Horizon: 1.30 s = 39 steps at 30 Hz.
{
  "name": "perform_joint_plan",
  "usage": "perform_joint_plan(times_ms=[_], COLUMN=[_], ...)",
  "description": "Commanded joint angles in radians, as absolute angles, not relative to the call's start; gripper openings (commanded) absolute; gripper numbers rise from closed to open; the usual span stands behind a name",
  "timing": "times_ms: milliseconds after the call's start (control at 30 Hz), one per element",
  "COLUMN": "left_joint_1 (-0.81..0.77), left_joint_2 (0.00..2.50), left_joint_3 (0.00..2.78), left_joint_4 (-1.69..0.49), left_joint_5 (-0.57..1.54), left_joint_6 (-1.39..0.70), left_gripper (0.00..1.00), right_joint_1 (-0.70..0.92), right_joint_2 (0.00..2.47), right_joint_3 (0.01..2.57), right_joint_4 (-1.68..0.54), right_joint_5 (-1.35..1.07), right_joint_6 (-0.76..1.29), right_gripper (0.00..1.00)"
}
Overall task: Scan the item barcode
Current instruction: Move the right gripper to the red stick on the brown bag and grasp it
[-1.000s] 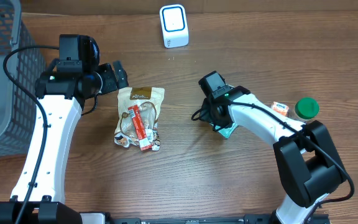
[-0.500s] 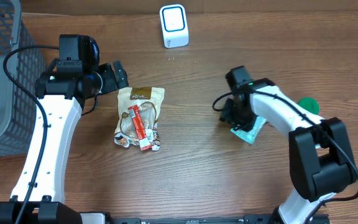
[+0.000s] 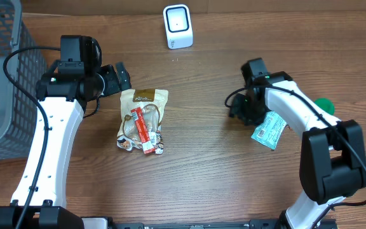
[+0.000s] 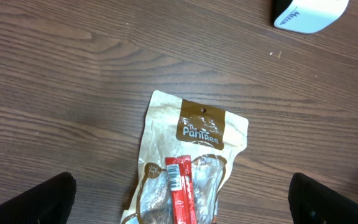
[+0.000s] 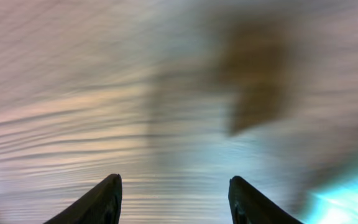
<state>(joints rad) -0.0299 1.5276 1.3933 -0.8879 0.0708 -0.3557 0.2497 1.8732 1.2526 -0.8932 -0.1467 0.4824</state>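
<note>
Nearest, well right of the scanner [image 3: 177, 26], a teal packet [image 3: 269, 129] lies flat beside the right gripper [image 5: 174, 182], whose fingers stand apart over bare wood. Nearer than the scanner and slightly left, the snack pouch [image 3: 143, 119] lies under a red stick packet with a barcode showing, and the left gripper [image 3: 118, 77] hovers at its far edge, spread wide. Pickup looks next: move the right gripper over to the red stick packet, pinch it, and present the barcode to the scanner.
</note>
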Motion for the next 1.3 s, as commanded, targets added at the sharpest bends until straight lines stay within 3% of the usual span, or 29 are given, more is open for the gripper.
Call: perform_joint_plan(times_ms=[0,233,600,1267], left_joint_1=[-0.027,-0.027,-0.027,-0.027], left_joint_2=[1.521,1.521,1.521,1.521], left_joint_3=[1.401,1.401,1.401,1.401], left_joint_4=[-0.886,-0.886,-0.886,-0.886], left_joint_5=[0.068,0.068,0.068,0.068], left_joint_6=[-0.329,-0.329,-0.329,-0.329], left_gripper=[1.0,1.0,1.0,1.0], right_joint_1=[0.332,0.562,0.825,0.866], right_joint_2=[1.871,1.871,1.871,1.966], right_joint_3=[1.286,1.284,1.282,1.269], right_joint_4=[-0.803,-0.596,-0.538,-0.422], right_joint_5=[-0.384,-0.393,-0.285,-0.271], right_joint_6=[0.462,0.462,0.474,0.498], right_gripper=[0.55,0.5,0.43,0.43])
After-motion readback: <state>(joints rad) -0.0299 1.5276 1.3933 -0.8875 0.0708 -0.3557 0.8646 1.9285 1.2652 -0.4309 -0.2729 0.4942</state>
